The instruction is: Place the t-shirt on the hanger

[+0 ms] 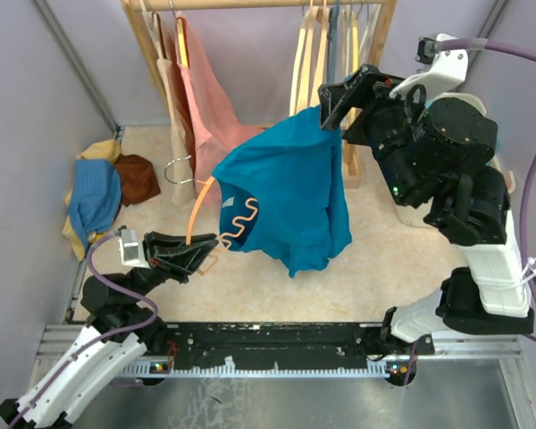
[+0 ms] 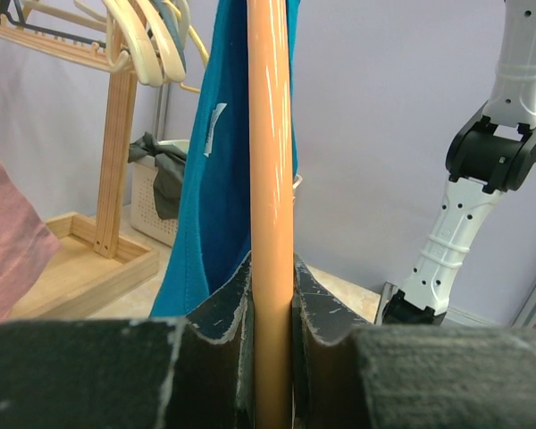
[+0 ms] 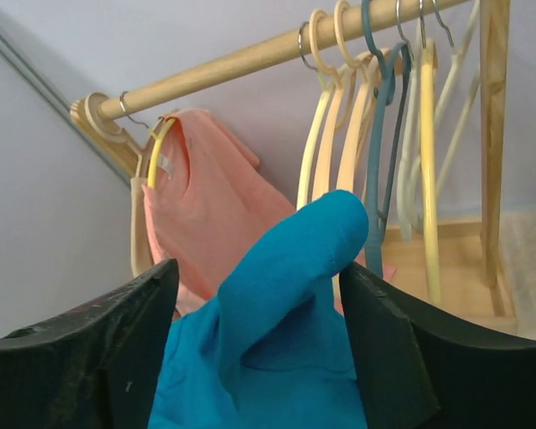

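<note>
We list pale lilac walls (image 1: 36, 107) on the left, far and right sides, evenly lit without hard shadows. Underfoot is a beige speckled surface (image 1: 277, 286). At the far side stands a light wooden clothes rack (image 1: 250, 4) with a round rail, bearing a pink garment (image 1: 210, 107) at left and cream hangers (image 1: 305, 58) at right. Against the left wall lies a heap of blue, brown and yellow cloths (image 1: 96, 198). A white basket (image 2: 143, 214) sits beyond the rack's foot.

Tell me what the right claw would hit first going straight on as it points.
Past the t-shirt in the right claw, probably the pink garment on the rail, cream hangers close beside; depth is unclear.
</note>
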`<state>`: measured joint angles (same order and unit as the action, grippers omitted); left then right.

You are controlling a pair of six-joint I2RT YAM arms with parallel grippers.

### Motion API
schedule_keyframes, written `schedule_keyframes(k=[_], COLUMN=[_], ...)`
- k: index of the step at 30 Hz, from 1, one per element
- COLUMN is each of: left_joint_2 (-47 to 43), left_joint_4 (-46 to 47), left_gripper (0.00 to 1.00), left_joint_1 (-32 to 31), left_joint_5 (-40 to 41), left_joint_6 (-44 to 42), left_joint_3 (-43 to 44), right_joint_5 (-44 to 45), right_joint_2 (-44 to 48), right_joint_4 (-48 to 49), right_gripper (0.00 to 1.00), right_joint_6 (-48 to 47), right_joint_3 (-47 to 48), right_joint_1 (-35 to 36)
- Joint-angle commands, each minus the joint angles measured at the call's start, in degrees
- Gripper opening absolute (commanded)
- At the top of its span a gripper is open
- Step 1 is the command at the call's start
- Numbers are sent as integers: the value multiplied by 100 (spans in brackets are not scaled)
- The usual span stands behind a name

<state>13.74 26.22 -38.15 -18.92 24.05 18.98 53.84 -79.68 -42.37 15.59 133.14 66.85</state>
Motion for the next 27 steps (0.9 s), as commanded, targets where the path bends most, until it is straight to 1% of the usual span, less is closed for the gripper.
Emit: schedule_keyframes(k=[1, 2, 4, 8, 12, 15, 17, 19, 20, 22, 26, 27], left_joint_2=[-99, -108, -117, -136, -50, 11, 36, 39, 40, 46, 100, 109], left_joint_4=[334, 298, 224, 127, 69, 68, 63, 63, 53, 34, -2, -7], left_gripper=[0, 0, 0, 0, 0, 0, 0, 0, 0, 0, 0, 0], left_joint_1=[-8, -9, -8, -13, -8, -9, -8, -8, -8, -8, -8, -8], left_joint_5=[67, 86, 106, 156, 152, 151, 148, 146, 160, 171, 160, 148], left_joint_6=[-101, -106, -119, -136, -161, -178, -182, -177, -183, -174, -193, -196], left_joint_3=[375, 388, 408, 436, 525, 561, 576, 581, 580, 594, 648, 663], right_joint_5=[-151, -186, -345, -1071, -2321, -3337, -3834, -3857, -3626, -2935, -1635, -1176], right_joint_2=[167, 221, 390, 970, 1462, 1544, 1538, 1577, 1532, 1370, 822, 651], right_joint_4=[-1142, -1325, -1583, -1479, -1045, -690, -439, -72, -4, 50, 47, 73], right_gripper=[76, 79, 80, 82, 81, 78, 75, 73, 71, 71, 71, 71], right_joint_6=[375, 469, 638, 866, 973, 1079, 1114, 1091, 1026, 799, 241, 71], right_joint_3=[437, 390, 183, -756, -1697, -2239, -2561, -2999, -3094, -3098, -2664, -2554], right_joint_1=[-27, -30, -25, -30, -29, -25, -9, 227, 405, 978, 1858, 2091])
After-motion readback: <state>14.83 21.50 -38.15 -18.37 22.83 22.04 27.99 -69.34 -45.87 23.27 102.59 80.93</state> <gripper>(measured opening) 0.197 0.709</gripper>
